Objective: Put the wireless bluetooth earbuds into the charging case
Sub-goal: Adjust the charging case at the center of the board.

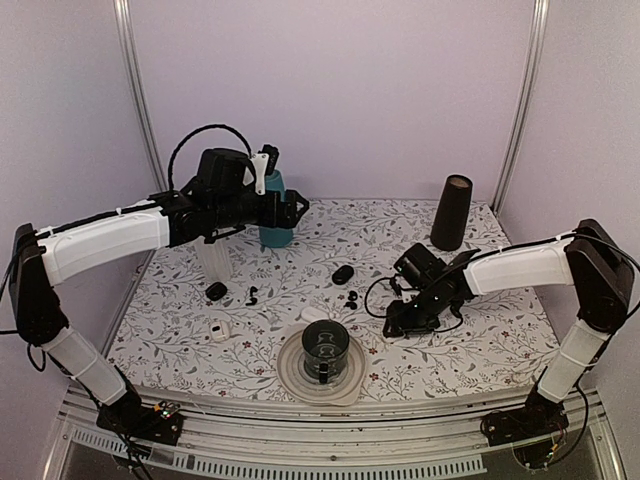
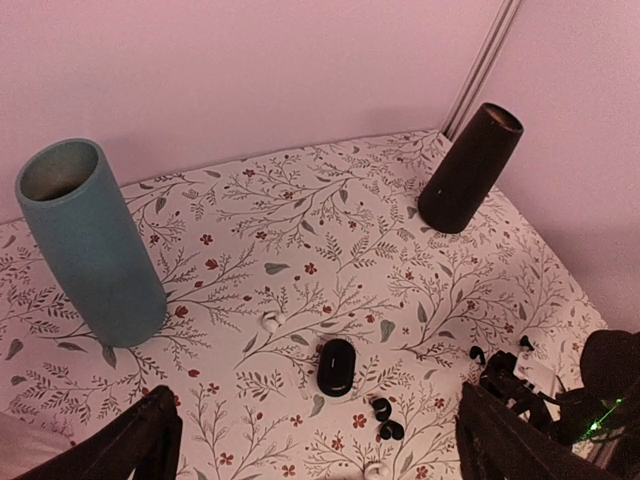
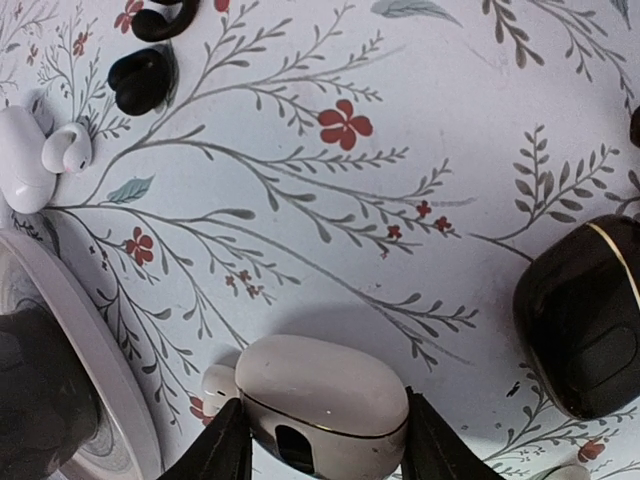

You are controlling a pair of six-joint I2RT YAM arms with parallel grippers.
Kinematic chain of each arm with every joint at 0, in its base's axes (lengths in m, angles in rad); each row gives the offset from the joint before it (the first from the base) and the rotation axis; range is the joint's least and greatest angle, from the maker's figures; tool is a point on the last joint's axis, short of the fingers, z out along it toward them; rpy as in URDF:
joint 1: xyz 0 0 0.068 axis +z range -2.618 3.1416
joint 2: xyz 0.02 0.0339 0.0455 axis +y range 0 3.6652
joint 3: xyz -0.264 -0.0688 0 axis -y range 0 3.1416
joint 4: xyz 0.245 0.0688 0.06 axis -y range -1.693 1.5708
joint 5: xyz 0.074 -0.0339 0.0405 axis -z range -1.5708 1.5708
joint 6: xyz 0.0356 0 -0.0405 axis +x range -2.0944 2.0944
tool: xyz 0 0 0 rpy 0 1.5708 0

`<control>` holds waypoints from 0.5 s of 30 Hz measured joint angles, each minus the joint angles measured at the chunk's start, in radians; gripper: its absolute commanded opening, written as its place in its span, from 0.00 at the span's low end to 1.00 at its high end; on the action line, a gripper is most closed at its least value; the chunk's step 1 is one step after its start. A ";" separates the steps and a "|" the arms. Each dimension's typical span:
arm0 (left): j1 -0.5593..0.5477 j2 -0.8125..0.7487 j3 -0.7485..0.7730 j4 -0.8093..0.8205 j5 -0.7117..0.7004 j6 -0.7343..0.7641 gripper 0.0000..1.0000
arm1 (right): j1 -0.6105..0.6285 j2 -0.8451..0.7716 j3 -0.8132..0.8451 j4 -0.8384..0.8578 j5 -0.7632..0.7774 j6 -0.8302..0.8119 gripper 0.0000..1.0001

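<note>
Your right tool is clamped on a white pebble-shaped case, with one finger against each flank. Whether that case rests on the flowered desk or is lifted off it, you cannot tell from the wrist view. The black earbuds lie loose on the desk, not in any case; they are up and to the left of that tool in its own view, near a white earbud and past the rim of a plate. A black case lies just beside them without touching, and a second dark case sits to the right tool's right. Your left tool hangs high beside the teal cylinder — fingers spread wide, gripping nothing.
</note>
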 measured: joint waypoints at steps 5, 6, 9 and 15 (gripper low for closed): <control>0.000 0.000 0.000 0.000 0.003 0.000 0.96 | 0.009 -0.001 0.010 0.025 -0.003 0.025 0.39; 0.000 0.000 0.000 0.000 0.003 0.000 0.96 | 0.011 -0.001 0.011 0.029 -0.003 0.030 0.39; 0.000 0.000 0.000 0.000 0.005 0.000 0.96 | 0.016 -0.003 0.012 0.036 -0.003 0.049 0.35; 0.000 0.000 0.000 0.001 0.008 0.000 0.96 | 0.018 -0.021 0.011 0.034 -0.007 0.076 0.28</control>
